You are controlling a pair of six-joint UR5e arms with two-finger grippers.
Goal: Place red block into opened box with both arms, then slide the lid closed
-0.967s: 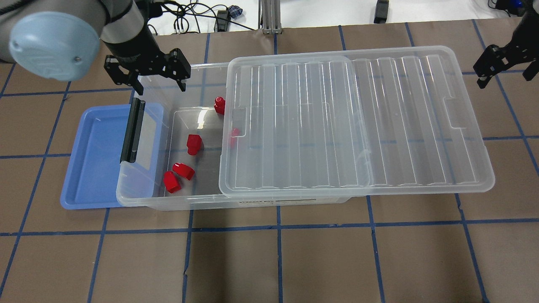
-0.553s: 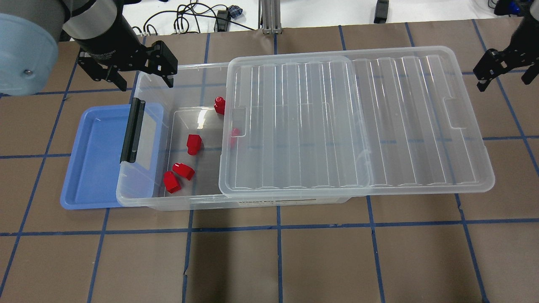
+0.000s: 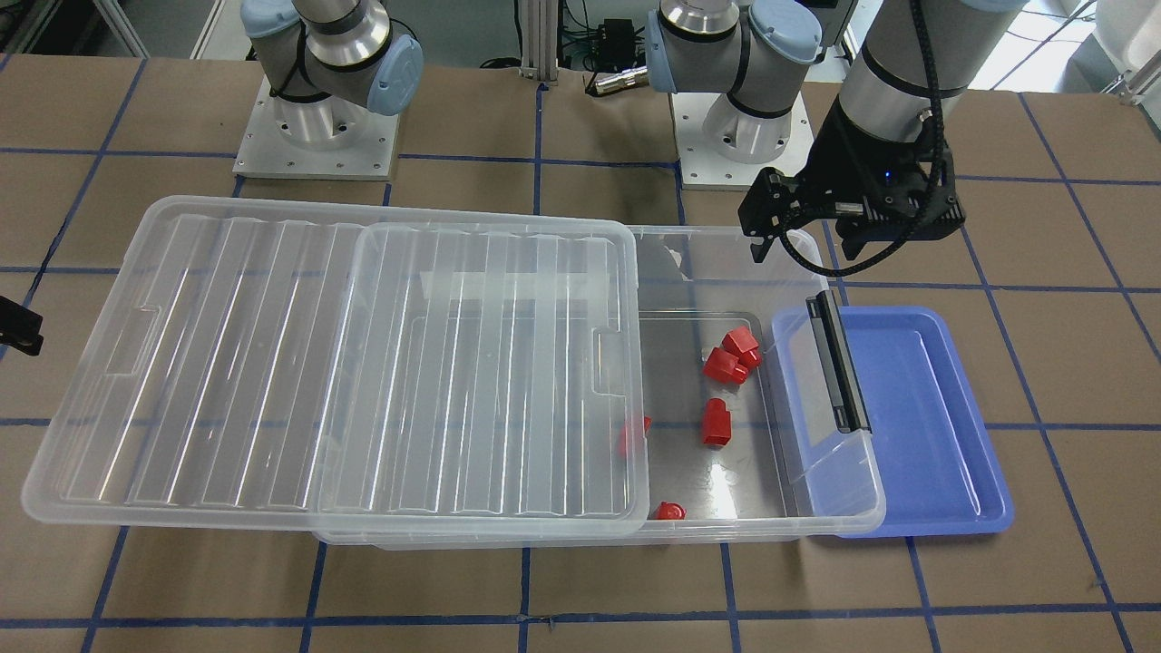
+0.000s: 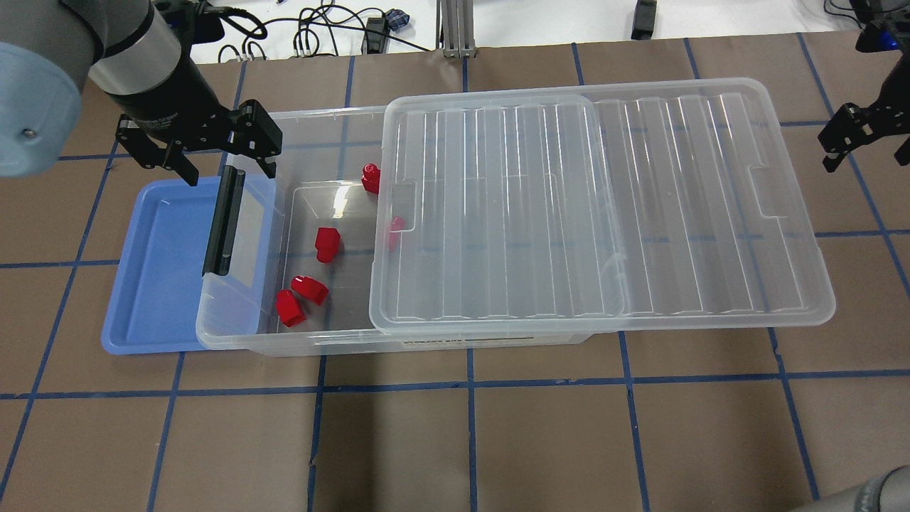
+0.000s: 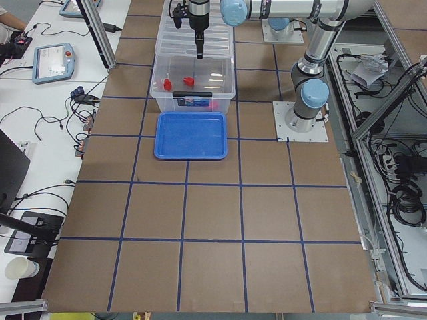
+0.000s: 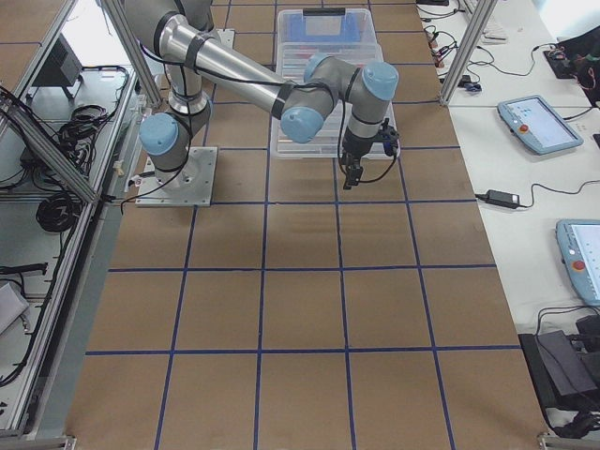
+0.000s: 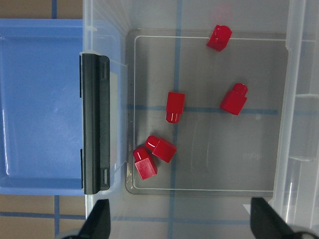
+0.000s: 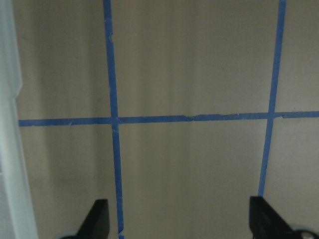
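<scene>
Five red blocks (image 7: 175,106) lie on the floor of the box (image 4: 320,340), in the uncovered end by the black bar (image 4: 224,220). One sits partly under the lid's leading edge. The lid (image 4: 604,206) rests on top but is shoved toward the robot's right and overhangs that end. The blue tray (image 4: 156,284) sits beside the bar end.

Left gripper (image 4: 227,169): fingers spread, holding nothing, hovering over the far corner of the box at the bar end. Right gripper (image 4: 866,158): fingers spread, nothing between them, above bare counter (image 4: 498,441) just beyond the lid's overhanging short end, not touching it.

Judgement: loading looks finished, and sliding the lid is the step in hand.
- Bring the right fingers down against the lid's short end near the notch.
- Push straight along the box's length toward the bar.
- Keep the push centred, since an off-centre shove would likely skew the lid and jam its rim.
- The left gripper should either brace the bar end so the box doesn't skate, or lift clear of the lid's path.
- The blocks look low enough to pass under.

Writing: there is a dark printed strip on the box's near wall and a faint embossed mark on its floor. Both are too small to read.
</scene>
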